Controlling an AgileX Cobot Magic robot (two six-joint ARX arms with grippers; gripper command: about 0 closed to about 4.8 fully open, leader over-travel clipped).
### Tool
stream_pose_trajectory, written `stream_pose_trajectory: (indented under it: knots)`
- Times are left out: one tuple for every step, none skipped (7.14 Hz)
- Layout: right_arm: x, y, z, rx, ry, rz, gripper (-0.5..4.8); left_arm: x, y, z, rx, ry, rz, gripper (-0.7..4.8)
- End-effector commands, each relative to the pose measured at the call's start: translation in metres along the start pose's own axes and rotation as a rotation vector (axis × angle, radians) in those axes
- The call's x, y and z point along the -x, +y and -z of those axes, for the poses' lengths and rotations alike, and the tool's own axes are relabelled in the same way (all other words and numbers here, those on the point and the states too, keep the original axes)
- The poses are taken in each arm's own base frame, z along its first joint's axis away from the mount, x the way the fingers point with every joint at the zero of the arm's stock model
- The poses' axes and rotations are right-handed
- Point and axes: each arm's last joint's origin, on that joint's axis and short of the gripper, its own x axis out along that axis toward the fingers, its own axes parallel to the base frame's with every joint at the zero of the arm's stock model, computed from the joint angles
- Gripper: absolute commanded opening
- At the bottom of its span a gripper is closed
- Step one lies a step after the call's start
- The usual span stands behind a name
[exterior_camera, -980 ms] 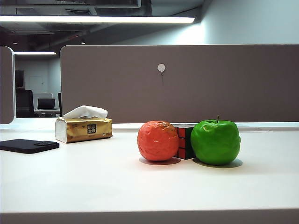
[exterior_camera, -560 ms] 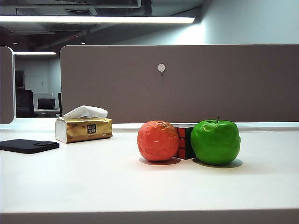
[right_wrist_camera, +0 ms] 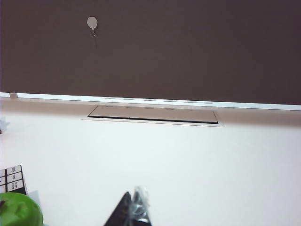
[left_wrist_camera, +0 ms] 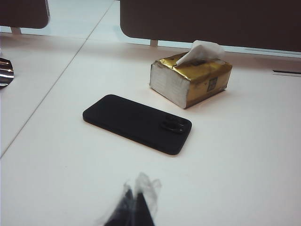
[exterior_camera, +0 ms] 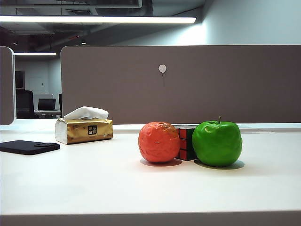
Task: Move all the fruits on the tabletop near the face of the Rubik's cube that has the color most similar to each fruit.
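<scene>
flanking one rubik's cube (exterior_camera: 186,143) sit two fruits (exterior_camera: 159,142); left gripper (left_wrist_camera: 135,207) and right gripper (right_wrist_camera: 134,212) both pressed together.

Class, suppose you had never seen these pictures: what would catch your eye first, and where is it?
The bright green apple and the bumpy red-orange fruit stand out mid-table, flanking a small puzzle cube. Farther left lie a gold tissue box and a black phone. The left gripper hangs near the phone, the right gripper beside the apple, each with its fingers together.
</scene>
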Motion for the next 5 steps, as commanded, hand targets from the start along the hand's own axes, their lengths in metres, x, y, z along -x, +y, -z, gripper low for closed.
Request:
stream_pose_trajectory:
  knots:
    - [0.0, -0.0006, -0.0005, 0.03, -0.009, 0.02, -0.01, 0.0003, -0.0001, -0.0019, -0.003, -0.011, -0.003, -0.05]
    - [0.0, -0.001, 0.0002, 0.045, -0.001, 0.036, -0.01, 0.0003, 0.0, -0.0012, -0.009, -0.004, -0.003, -0.05]
    - [0.0001, -0.0015, 0.0011, 0.056, 0.009, 0.051, 0.0, 0.0003, 0.0, -0.0004, -0.036, 0.004, -0.003, -0.05]
    - [0.0001, -0.0016, 0.0018, 0.099, 0.018, 0.055, -0.01, 0.0003, 0.0001, 0.0008, -0.073, 0.016, -0.003, -0.05]
    - [0.0001, -0.0016, 0.0017, 0.099, 0.017, 0.055, 0.0, 0.0003, 0.0, 0.0006, -0.073, 0.014, -0.003, -0.05]
